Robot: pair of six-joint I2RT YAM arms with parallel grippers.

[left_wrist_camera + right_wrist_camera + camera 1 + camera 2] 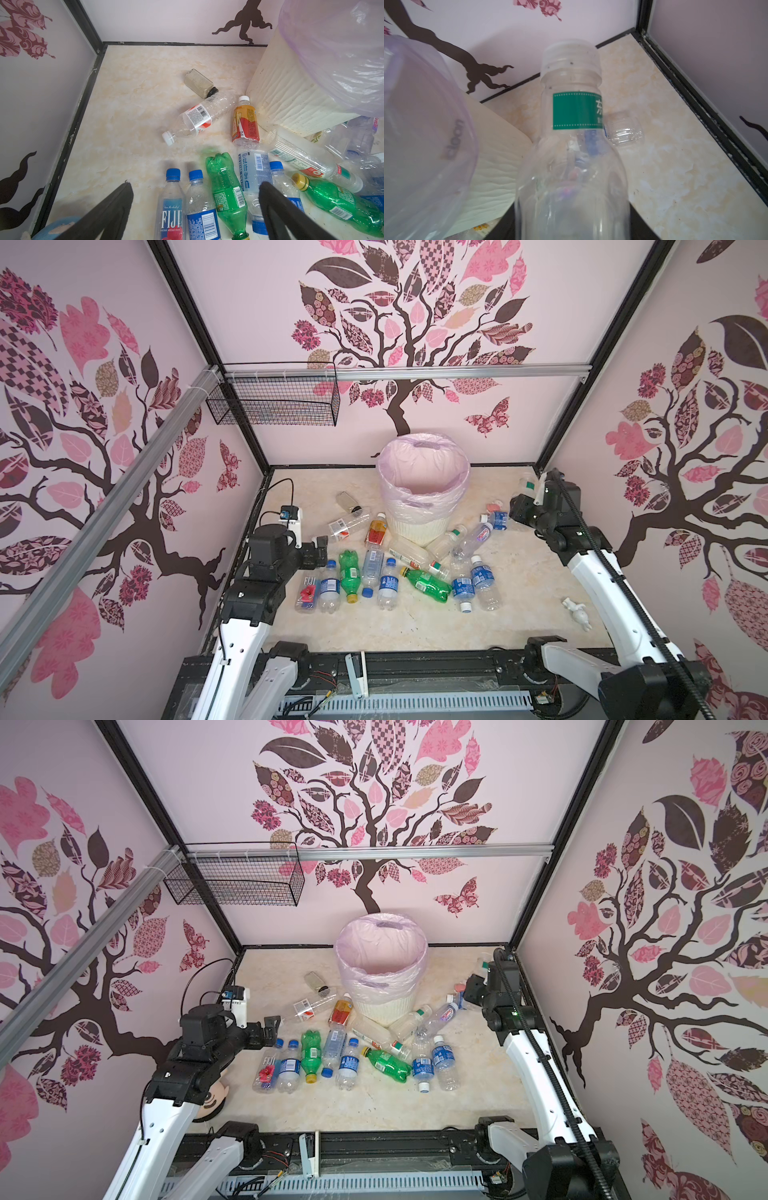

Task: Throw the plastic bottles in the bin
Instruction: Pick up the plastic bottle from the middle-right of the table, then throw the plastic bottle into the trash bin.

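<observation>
Your right fingers (640, 227) clamp a clear plastic bottle (571, 158), green-labelled, its white cap pointing toward the back wall (291, 448), right of the ribbed white bin (419, 526). Your left fingers (116, 209) stand apart over bottles (199, 207) on the table (415, 626).

Bright, even light falls from overhead; the tabletop (415, 626) around the bin (415, 529) carries only faint, soft shadows. In both top views the walls (104, 448) bow outward toward the frame edges. Seen from the left wrist, the bin's bag (342, 72) shows white glare and the left fingers (112, 209) are blurred. From the right wrist, the clear bottle (571, 155) beside the bin is soft, the tabletop beyond sharper.
</observation>
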